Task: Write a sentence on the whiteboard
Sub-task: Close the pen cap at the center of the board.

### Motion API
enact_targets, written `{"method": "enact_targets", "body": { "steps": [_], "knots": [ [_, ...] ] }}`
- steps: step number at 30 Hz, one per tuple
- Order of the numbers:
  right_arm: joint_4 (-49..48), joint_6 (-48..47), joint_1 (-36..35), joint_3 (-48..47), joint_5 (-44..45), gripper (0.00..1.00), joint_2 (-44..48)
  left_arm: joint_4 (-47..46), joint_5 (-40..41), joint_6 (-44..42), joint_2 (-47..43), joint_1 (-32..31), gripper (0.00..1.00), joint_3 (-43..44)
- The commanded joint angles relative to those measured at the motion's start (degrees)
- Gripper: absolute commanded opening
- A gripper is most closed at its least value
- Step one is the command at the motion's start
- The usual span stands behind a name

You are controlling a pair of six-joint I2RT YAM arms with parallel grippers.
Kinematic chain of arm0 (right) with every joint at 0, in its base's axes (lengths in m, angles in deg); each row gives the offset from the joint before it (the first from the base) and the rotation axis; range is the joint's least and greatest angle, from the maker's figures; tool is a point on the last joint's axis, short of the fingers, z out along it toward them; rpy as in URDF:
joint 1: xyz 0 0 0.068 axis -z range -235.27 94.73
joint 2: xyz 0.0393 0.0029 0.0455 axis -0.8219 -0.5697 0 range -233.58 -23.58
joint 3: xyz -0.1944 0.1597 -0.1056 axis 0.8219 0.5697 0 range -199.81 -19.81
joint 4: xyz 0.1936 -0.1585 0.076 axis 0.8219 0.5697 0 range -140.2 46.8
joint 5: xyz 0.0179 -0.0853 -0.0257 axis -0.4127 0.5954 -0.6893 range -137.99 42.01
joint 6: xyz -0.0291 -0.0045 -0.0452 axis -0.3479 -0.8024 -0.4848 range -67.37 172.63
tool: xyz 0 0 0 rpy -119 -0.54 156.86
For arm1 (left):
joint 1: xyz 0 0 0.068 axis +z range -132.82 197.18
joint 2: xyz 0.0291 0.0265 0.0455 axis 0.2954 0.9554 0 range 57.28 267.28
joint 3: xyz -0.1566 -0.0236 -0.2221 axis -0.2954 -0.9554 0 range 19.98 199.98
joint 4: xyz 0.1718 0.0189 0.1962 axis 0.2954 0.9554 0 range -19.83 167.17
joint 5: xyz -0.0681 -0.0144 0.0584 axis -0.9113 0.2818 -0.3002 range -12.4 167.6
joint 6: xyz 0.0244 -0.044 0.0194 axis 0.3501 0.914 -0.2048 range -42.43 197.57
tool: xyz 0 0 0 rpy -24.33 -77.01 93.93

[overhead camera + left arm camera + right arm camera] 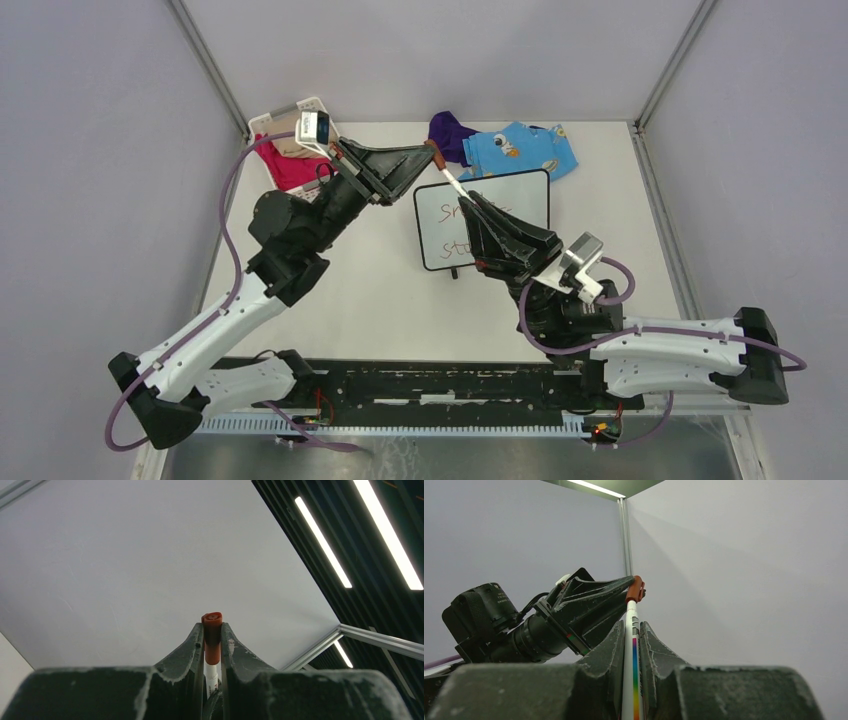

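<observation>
Red-brown sentence (pixel 450 213) lies on the whiteboard (pixel 520 200), mid-table from above, half hidden by my right gripper (pixel 466 200). Left wrist: left gripper (pixel 212 628) pinches the marker cap (pixel 212 642). Right wrist: jaws clamp the marker barrel (pixel 632 655), so I'd keep cap and barrel in line, moving straight.

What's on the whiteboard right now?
The whiteboard carries a reddish-brown handwritten sentence in two lines. Only the opening letters show, roughly "sm" and "st". The right gripper, holding the marker, covers the rest from the top camera.
</observation>
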Motion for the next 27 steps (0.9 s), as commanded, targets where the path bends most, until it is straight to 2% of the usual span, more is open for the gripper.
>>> {"method": "enact_targets", "body": {
  "steps": [1,8,18,27],
  "knots": [
    [-2.7,-1.2,-0.2,-2.2,1.6,0.0,-0.8,-1.9,0.5,-3.5,-0.1,-1.6,0.02,1.0],
    [-3.7,-2.1,-0.2,-2.4,2.8,0.0,-1.2,-1.1,1.7,-4.7,0.1,-2.8,0.02,0.6],
    [-9.4,-6.2,-0.2,-3.1,9.7,0.0,-4.1,-0.5,6.8,-6.4,-1.1,-5.9,0.02,-1.6],
    [-10.5,-6.0,-0.2,-4.0,9.3,0.0,-5.6,-0.4,8.9,-6.9,0.0,-8.5,0.02,-1.8]
  ]
}}
